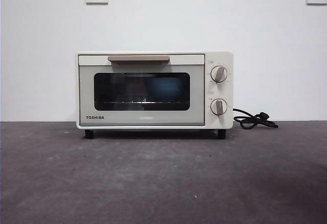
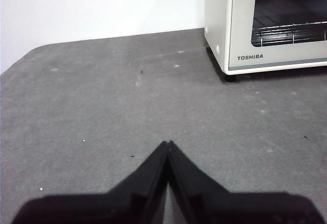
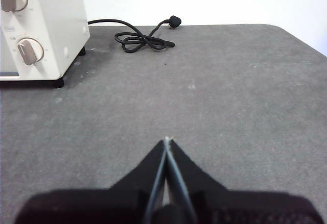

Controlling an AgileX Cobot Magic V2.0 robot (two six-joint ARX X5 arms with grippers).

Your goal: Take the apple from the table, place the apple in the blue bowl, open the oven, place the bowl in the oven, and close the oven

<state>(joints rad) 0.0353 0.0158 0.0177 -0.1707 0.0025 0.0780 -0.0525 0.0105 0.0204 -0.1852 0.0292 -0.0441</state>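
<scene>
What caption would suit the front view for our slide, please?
Closed cream TOSHIBA oven on the dark grey table, black cord coiled beside it.

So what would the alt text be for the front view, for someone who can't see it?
A cream TOSHIBA oven stands shut on a dark grey table against a white wall. Its beige handle runs along the door's top, two knobs sit at the right, and a black cord lies coiled beside it.

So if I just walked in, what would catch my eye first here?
The cream oven standing mid-table against the white wall, its door shut and a blue shape showing dimly through the glass. Its black cord lies coiled on the table beside its knob end. Both grippers, left and right, hang shut over bare tabletop.
</scene>
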